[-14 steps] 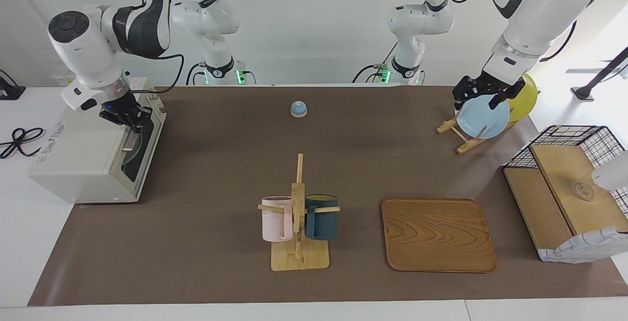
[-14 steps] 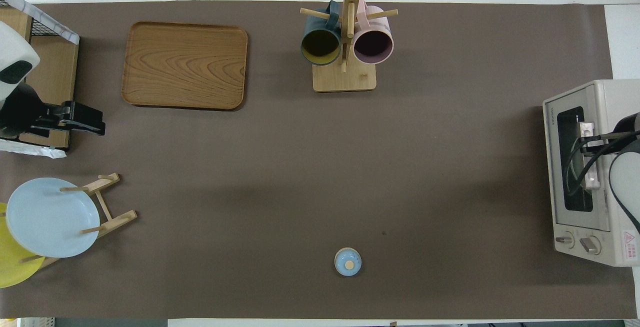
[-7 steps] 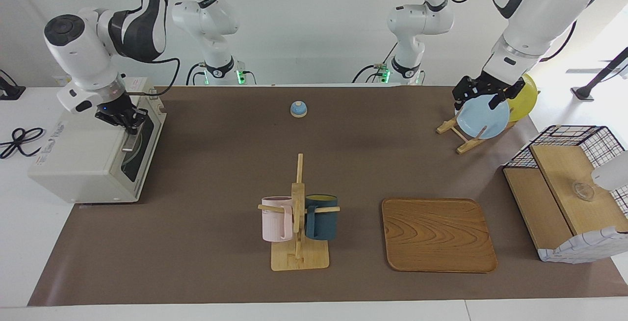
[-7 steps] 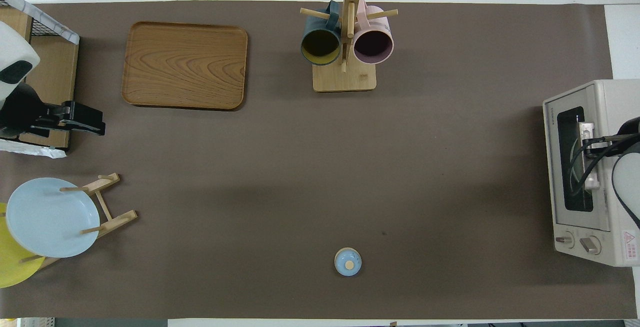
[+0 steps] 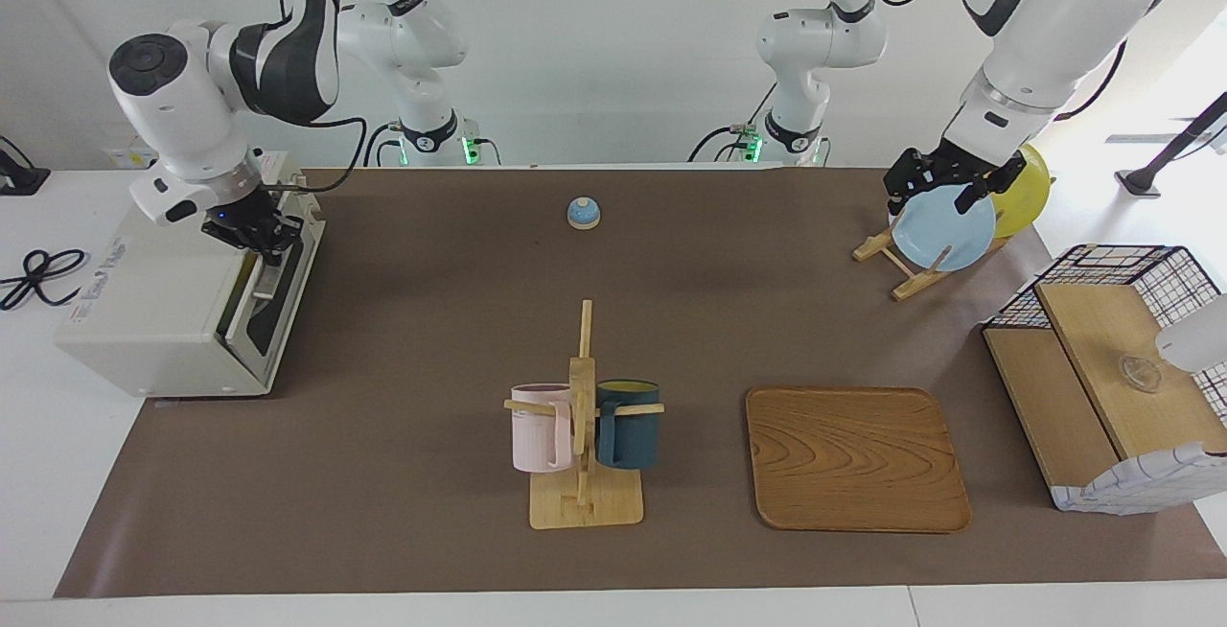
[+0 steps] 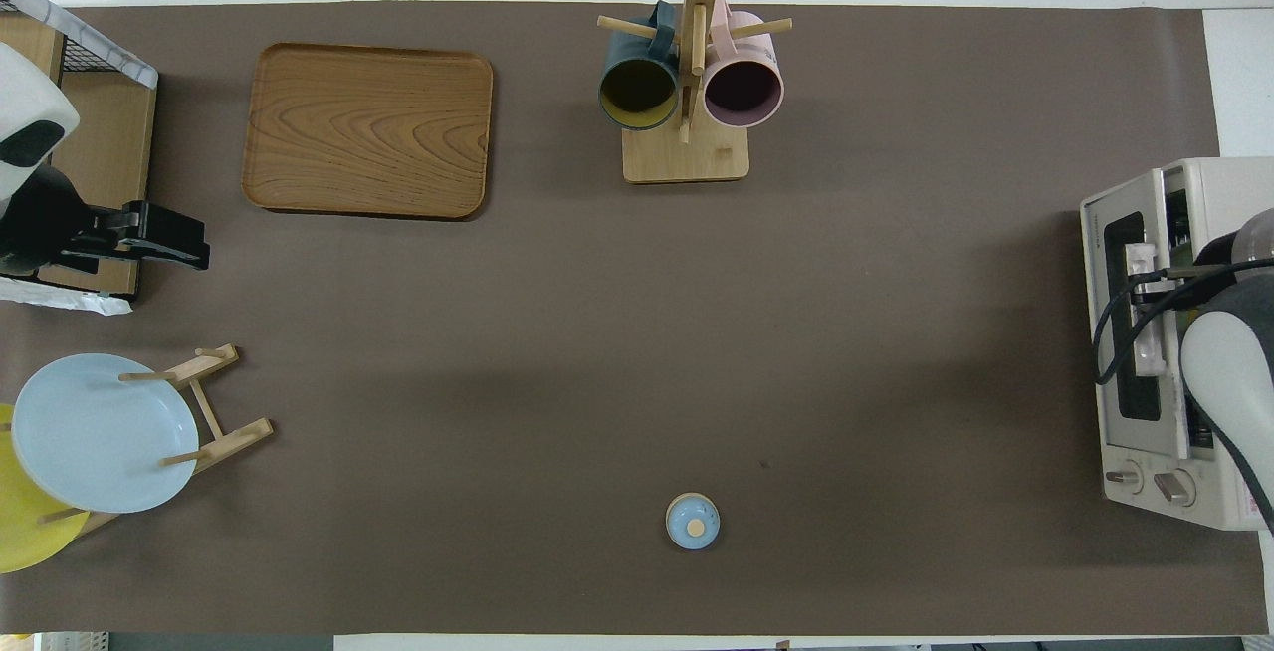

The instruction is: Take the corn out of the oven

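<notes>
The cream-white oven point(image 5: 144, 320) stands at the right arm's end of the table and also shows in the overhead view point(image 6: 1219, 183). Its dark glass door point(image 5: 259, 306) is tipped open a crack at the top. My right gripper point(image 5: 257, 229) is at the top of the door, shut on the metal bar handle point(image 6: 1145, 332); my right arm covers most of the gripper in the overhead view. The corn is hidden inside the oven. My left gripper point(image 5: 942, 191) waits in the air by the basket shelf at the left arm's end.
A wooden mug tree point(image 5: 582, 435) with a pink and a dark teal mug stands mid-table. A wooden tray point(image 5: 856, 459) lies beside it. A small blue bell point(image 5: 583, 213) sits nearer the robots. A plate rack point(image 5: 944, 229) and a wire-and-wood basket shelf point(image 5: 1102, 378) stand at the left arm's end.
My right gripper has pulled away from the oven's front with the handle, and the door has tipped open a crack. The left arm has not moved.
</notes>
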Controlling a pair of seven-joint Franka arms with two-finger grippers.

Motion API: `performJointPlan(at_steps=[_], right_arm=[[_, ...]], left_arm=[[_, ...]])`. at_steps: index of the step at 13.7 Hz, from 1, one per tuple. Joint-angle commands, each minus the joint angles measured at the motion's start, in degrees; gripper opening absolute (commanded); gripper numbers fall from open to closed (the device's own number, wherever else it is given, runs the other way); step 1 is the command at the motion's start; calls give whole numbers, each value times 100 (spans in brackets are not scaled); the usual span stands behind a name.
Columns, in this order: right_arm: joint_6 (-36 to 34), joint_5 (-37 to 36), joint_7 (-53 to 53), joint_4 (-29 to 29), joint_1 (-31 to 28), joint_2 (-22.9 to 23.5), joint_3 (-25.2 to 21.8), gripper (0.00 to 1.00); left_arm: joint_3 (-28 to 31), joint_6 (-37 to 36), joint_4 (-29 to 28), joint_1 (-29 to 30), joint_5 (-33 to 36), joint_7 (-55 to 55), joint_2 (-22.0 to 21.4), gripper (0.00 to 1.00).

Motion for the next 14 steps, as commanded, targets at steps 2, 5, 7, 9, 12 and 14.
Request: performJointPlan(at_steps=[2, 5, 7, 9, 12, 14], right_arm=[[1039, 42, 201, -148, 62, 708, 20, 0], [1583, 77, 210, -410, 159, 832, 20, 0], [1804, 77, 210, -587, 220, 814, 20, 0], [2067, 77, 201, -658, 229, 989, 20, 0], [2603, 77, 201, -720, 212, 1559, 29, 0], [2929, 121, 210, -702, 221, 1868, 38, 0]], left_arm=[[-36, -77, 55, 65, -50, 44, -4, 100], [-19, -103, 55, 65, -50, 44, -4, 100], [-19, -86, 46, 65, -50, 44, -4, 100], [-19, -77, 46, 65, -50, 35, -4, 100], [-19, -59, 28, 65, -50, 43, -13, 100], [-28, -24, -24, 65, -50, 44, -22, 100]])
